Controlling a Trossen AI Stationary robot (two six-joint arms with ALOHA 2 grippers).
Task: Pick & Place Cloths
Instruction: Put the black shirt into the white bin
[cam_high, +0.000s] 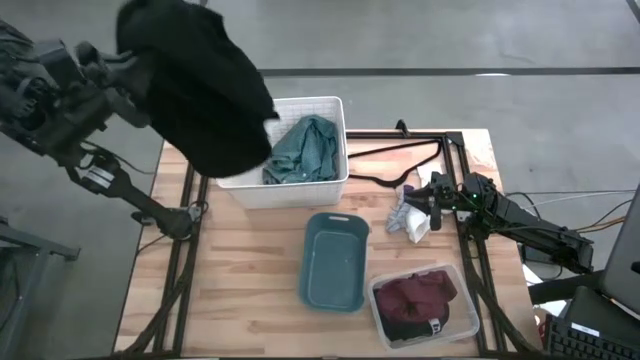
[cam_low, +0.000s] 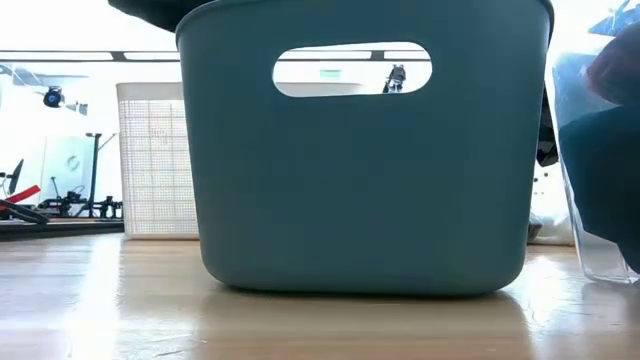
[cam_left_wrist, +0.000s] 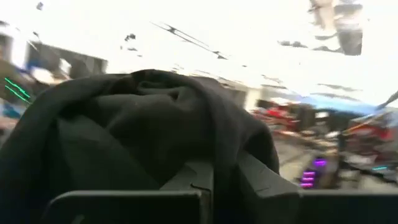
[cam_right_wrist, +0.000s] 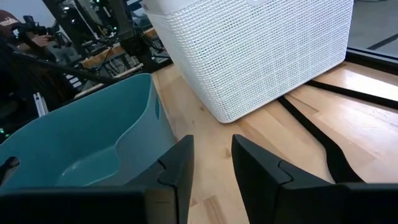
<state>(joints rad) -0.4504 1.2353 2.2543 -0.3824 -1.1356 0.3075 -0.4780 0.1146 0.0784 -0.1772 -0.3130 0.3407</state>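
Note:
A large black cloth (cam_high: 200, 90) hangs high over the table's far left, covering the far-left part of the white basket (cam_high: 310, 185). My left gripper (cam_left_wrist: 211, 186) is shut on it. In the high view the cloth hides that gripper's fingertips. A teal cloth (cam_high: 305, 150) lies inside the basket. A maroon cloth (cam_high: 420, 295) and a black one fill the clear bin (cam_high: 470, 325). A small white cloth (cam_high: 413, 224) lies on the table at the right. My right gripper (cam_right_wrist: 212, 162) stands just beyond it, low over the table, open by a narrow gap with nothing between its fingers. My left gripper has the black cloth (cam_left_wrist: 143, 124) bunched in folds over and around its shut fingers (cam_left_wrist: 193, 180). The cloth itself hides the place of contact, so which part is held cannot be told. The cloth is lifted clear of the table and droops slack below the gripper.
An empty teal bin (cam_high: 335, 218) stands at the table's middle, between the basket and the clear bin. It fills the low view (cam_low: 360, 180). A thin black hanger (cam_high: 400, 150) lies at the far right, beside the basket. Bare wood shows along the near left.

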